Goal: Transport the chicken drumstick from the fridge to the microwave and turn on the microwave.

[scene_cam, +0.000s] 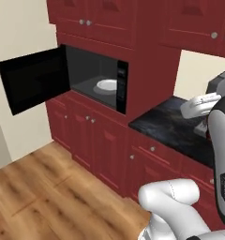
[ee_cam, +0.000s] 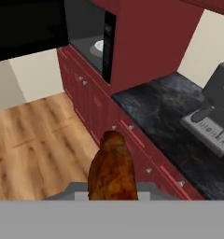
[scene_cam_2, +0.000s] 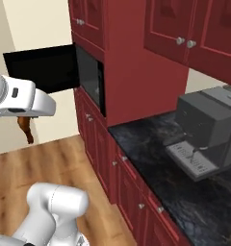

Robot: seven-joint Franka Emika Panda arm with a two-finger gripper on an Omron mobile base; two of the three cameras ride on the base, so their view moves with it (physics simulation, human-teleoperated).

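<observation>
The tool (ee_cam: pixel 113 196) is clamped on the chicken drumstick (ee_cam: pixel 112 168), held in the air over the wooden floor (ee_cam: pixel 34 140) — not yet near the microwave (scene_cam: pixel 98 82). The meat's long axis runs out along the tool's line, apparently hanging downward in the right base view. The microwave lies ahead and above, its door (scene_cam: pixel 34 84) swung wide and a white plate (scene_cam: pixel 106 86) inside. The counter (scene_cam_2: pixel 185 182) stands off to the right — clear of the path.
</observation>
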